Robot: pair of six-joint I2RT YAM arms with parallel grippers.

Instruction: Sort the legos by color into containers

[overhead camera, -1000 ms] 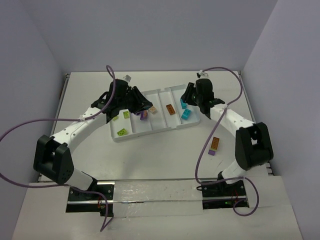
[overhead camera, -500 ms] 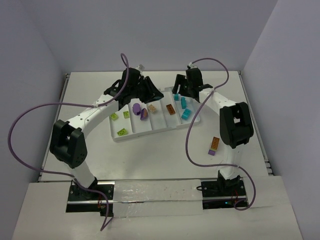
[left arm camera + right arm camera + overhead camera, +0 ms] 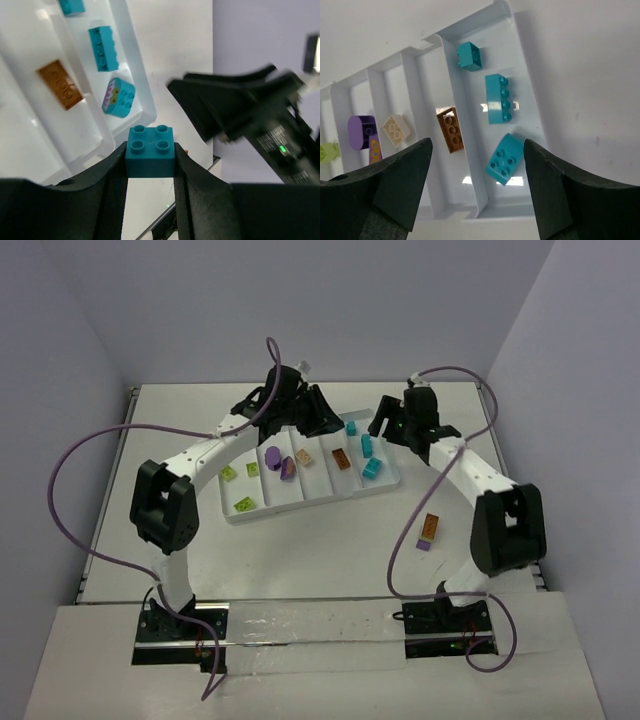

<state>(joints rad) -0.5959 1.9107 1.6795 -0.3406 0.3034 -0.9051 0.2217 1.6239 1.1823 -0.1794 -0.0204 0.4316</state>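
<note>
My left gripper (image 3: 150, 159) is shut on a teal 2x2 lego (image 3: 150, 147) and holds it above the white tray, short of its teal end. In the top view the left gripper (image 3: 326, 423) hovers over the tray's (image 3: 240, 517) far right part. My right gripper (image 3: 477, 187) is open and empty above the tray's right end (image 3: 396, 426). The compartments hold lime legos (image 3: 244, 505), purple legos (image 3: 272, 457), a tan one (image 3: 306, 454), an orange-brown one (image 3: 450, 129) and three teal ones (image 3: 498, 98).
An orange-brown lego (image 3: 431, 525) and a small purple lego (image 3: 424, 544) lie loose on the table to the right of the tray, near the right arm. The right gripper's black body (image 3: 240, 105) shows close beside my left gripper. Walls enclose the table.
My left gripper has moved right along the tray's far side with the teal lego. My right gripper swung left over the tray, then back right.
</note>
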